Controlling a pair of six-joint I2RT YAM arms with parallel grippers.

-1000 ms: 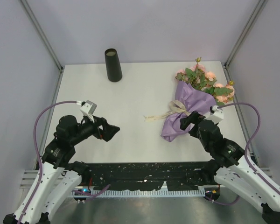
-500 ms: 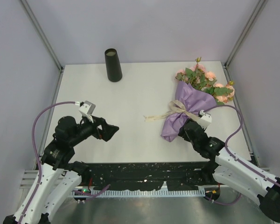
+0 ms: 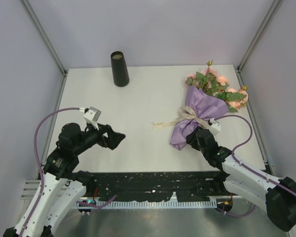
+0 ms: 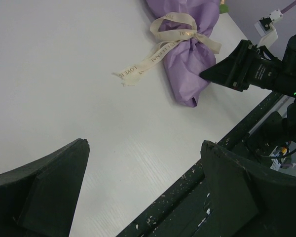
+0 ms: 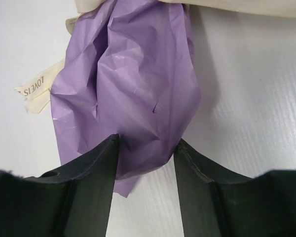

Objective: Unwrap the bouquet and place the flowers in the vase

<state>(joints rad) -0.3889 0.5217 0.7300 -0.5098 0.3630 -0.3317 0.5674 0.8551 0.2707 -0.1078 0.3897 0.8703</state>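
Observation:
The bouquet lies at the right of the table, wrapped in purple paper and tied with a cream ribbon. Its peach-pink flowers point toward the back right corner. My right gripper is at the wrap's narrow near end. In the right wrist view its jaws press the crumpled purple paper from both sides. The black vase stands upright at the back left. My left gripper hovers wide open over the left of the table, its jaws holding nothing, and it faces the bouquet.
A loose ribbon tail trails left from the bouquet over the white table. A black rail runs along the near edge. Metal frame posts and grey walls enclose the table at the left, the back and the right.
My right arm has swung left and down to the bouquet's narrow end, and its jaws have closed onto the purple paper. The left arm and the vase have not moved.

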